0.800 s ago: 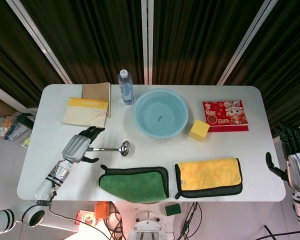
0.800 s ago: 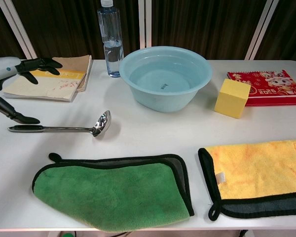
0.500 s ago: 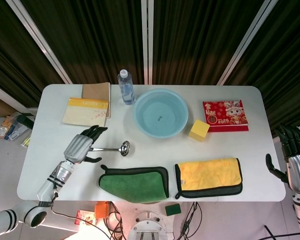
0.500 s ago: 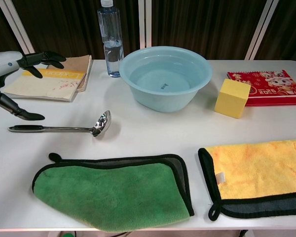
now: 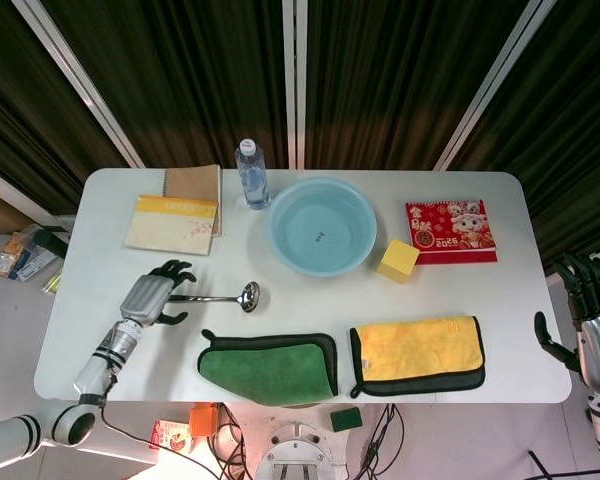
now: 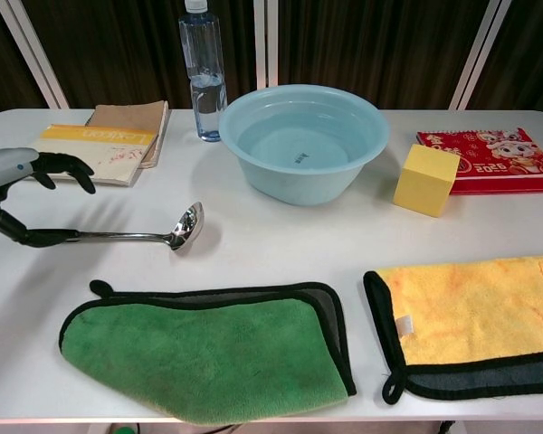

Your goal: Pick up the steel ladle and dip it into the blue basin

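Two cloths [image 6: 213, 348] below ladle [image 6: 145, 234].

The red calendar [image 6: 491, 151] at the counter's [image 6: 271, 244] far right edge carries the year "2025", which shows upright in the chest view beside cartoon figures; the gold characters on it are too small to read. The yellow-banded notebook [image 6: 94, 150] bears red handwriting that cannot be made out. A small dark mark sits on the bottom of the blue basin [image 6: 300, 140], illegible. The label of the water bottle [image 6: 203, 72] is clear and shows no readable print.
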Robot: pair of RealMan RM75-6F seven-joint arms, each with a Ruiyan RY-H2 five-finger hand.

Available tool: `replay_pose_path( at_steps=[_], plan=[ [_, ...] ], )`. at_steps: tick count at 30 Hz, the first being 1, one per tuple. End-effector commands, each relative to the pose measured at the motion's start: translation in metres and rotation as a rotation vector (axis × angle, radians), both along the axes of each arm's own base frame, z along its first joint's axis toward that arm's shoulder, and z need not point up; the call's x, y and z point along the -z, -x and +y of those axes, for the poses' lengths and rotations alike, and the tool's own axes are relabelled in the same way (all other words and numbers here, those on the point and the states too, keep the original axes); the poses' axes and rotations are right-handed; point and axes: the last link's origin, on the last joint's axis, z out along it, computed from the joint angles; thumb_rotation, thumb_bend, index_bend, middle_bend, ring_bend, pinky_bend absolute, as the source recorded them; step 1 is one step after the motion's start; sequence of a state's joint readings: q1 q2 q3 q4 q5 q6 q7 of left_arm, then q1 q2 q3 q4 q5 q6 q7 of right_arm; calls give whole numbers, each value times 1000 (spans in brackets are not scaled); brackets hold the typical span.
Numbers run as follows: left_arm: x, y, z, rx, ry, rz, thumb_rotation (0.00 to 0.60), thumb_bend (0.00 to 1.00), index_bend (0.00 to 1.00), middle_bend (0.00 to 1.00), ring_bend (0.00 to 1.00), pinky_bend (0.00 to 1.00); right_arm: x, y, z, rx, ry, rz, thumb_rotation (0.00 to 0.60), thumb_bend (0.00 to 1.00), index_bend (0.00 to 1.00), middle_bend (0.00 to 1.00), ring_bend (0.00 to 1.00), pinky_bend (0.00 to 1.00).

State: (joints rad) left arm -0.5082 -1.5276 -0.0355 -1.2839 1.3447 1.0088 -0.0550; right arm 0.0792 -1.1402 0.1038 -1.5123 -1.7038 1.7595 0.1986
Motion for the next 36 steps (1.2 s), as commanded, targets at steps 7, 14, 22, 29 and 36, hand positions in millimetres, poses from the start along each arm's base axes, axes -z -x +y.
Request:
replay_pose_path(
  at_steps=[7,14,22,29,36],
  plan=[
    [29,2,6,-22,31,32,600,353,383,161,73,230,3,-2,0,-2,-10,3,600,510,0,0,0,0],
    [39,-1,13,-20,34,37,600,320,383,161,73,229,1,-2,0,-2,-9,8,600,509,0,0,0,0],
    [43,1,17,-29,21,56,600,302,428,170,79,229,0,-1,1,6,-2,8,600,509,0,0,0,0],
    [45,5,18,-46,22,60,600,311,450,191,83,228,-2,0,1,12,3,13,600,510,0,0,0,0],
    [47,7,19,-52,18,56,600,312,469,194,83,228,-3,-1,1,14,4,17,600,510,0,0,0,0]
  ],
)
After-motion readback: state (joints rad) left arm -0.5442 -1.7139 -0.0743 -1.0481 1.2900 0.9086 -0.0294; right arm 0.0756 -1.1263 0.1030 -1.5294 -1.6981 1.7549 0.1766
